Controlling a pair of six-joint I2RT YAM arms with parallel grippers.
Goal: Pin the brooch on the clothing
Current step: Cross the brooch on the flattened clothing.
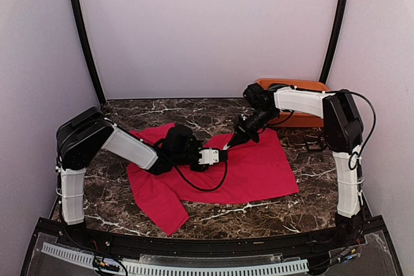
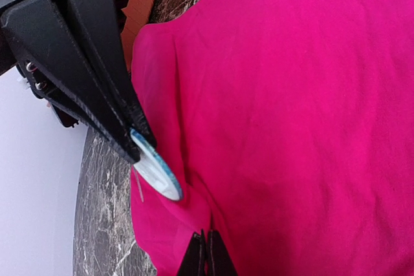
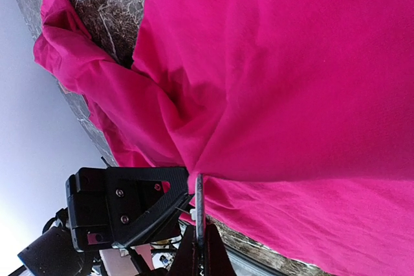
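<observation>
left wrist alone shows brooch (image 2: pixel 157 174) steeply tilted in right fingers (image 2: pixel 97 82); left fingers (image 2: pixel 193 261) pinch clothing (image 2: pixel 291 127).

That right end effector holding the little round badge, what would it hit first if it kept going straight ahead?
Most likely the red T-shirt: the brooch in the right end effector leads, and a bunched fold of cloth sits right in front of it. Depth is hard to judge.
</observation>
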